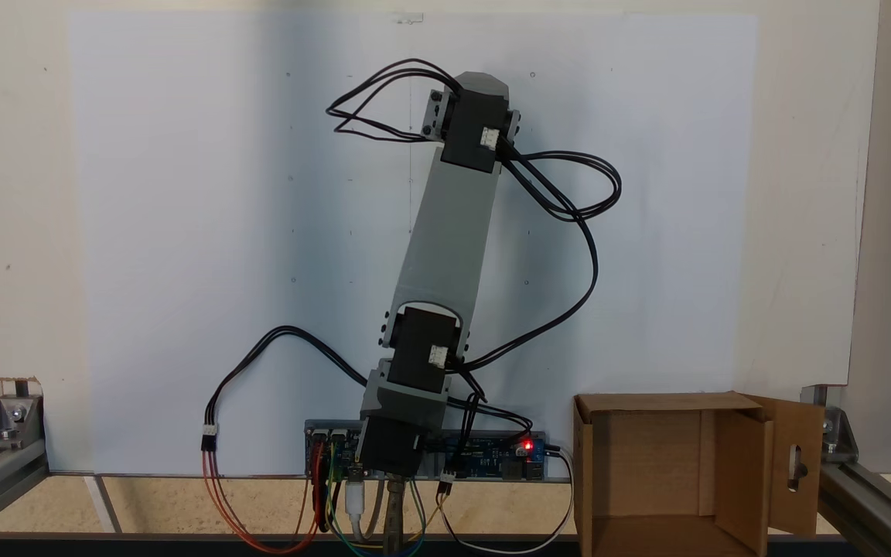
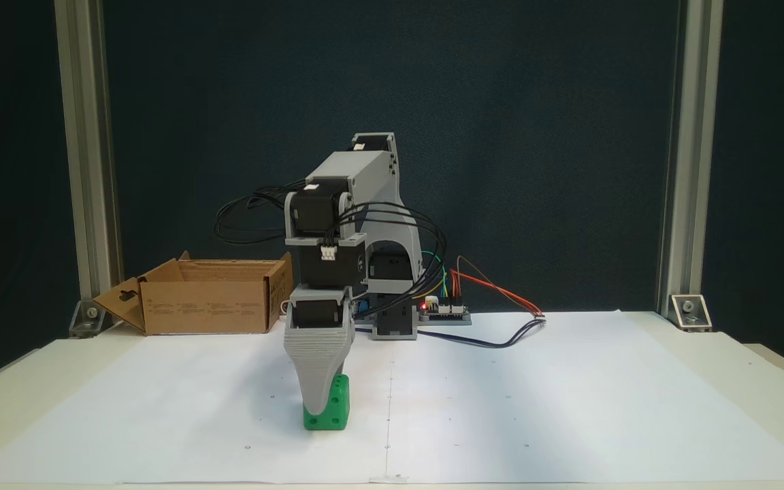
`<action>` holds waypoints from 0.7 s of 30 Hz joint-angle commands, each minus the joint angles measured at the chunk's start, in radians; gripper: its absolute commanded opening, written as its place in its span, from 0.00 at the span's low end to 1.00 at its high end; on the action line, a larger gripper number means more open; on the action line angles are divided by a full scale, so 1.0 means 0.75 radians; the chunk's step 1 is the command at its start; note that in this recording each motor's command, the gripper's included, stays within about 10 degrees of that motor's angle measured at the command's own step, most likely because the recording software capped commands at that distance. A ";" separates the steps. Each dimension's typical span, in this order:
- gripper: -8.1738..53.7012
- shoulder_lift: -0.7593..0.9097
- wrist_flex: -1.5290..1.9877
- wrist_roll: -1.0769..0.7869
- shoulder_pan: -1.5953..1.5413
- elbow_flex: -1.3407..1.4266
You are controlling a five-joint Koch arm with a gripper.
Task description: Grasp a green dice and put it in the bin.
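Note:
In a fixed view the green dice (image 2: 338, 407) rests on the white paper in front of the arm's base. My gripper (image 2: 318, 407) points down at it, slightly tilted. The grey front jaw reaches down over the cube's left front face, with its tip near the paper. The other jaw lies behind the first, so the gap between them is hidden. The bin (image 2: 208, 307) is a brown cardboard box standing open at the back left of that view, well away from the dice. From above, the bin (image 1: 646, 456) is at the lower right, its slotted flap folded outward.
A control board (image 2: 443, 309) with coloured wires lies beside the arm's base (image 2: 392, 320). Black cables loop out from the arm (image 1: 453, 232) on both sides. Aluminium frame posts (image 2: 688, 170) stand at the table's back corners. White paper (image 2: 569, 395) covers the table.

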 commanded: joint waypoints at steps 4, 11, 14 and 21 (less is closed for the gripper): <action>0.80 0.004 -0.031 -0.065 -0.010 0.000; 0.75 -0.010 -0.104 -0.063 -0.014 0.037; 0.65 -0.010 -0.119 -0.047 -0.014 0.037; 0.32 -0.010 -0.143 0.006 -0.004 0.039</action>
